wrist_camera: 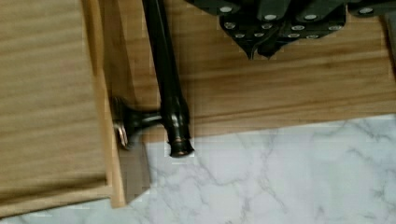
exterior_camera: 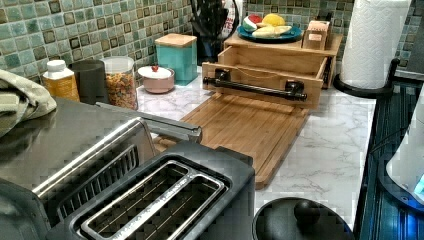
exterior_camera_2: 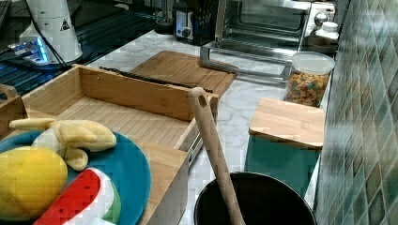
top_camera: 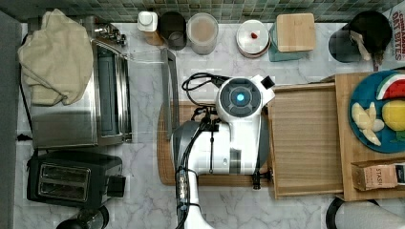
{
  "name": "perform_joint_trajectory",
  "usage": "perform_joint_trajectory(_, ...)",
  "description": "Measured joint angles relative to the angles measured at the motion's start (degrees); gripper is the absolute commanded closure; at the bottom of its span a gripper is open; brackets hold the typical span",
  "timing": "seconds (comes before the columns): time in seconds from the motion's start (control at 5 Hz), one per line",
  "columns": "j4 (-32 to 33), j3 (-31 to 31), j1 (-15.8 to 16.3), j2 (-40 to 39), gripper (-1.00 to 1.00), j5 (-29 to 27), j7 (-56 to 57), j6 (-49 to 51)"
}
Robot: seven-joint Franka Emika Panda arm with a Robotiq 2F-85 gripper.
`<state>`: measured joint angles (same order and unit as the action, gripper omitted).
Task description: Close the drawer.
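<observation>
Gripper (wrist_camera: 261, 49) hangs above cutting board (wrist_camera: 289, 88), just beside black handle (wrist_camera: 168, 84); fingertips appear pressed together, holding nothing; arm (top_camera: 224, 143) stands over board in top view. Drawer (top_camera: 305, 138) pulled out of wooden stand (top_camera: 345, 143), inside bare; handle bar faces board. Blue plate (top_camera: 357, 102) of toy fruit sits on stand top; teal canister (exterior_camera: 176, 60) near wall.

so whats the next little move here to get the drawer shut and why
Probably ease the gripper toward the black handle and press it toward the cabinet. The drawer stands pulled well out over the cutting board, and in the wrist view the gripper sits beside the handle, apart from it.
</observation>
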<state>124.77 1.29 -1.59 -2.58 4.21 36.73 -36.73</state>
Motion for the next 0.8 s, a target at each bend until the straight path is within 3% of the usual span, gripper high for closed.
perform_joint_trajectory(0.6,9.06,-1.32,0.86,-1.51,1.0,5.01,0.0,-2.21)
perform_joint_trajectory(0.8,9.51,-0.94,0.96,-2.04,1.0,11.51,-0.45,-6.71)
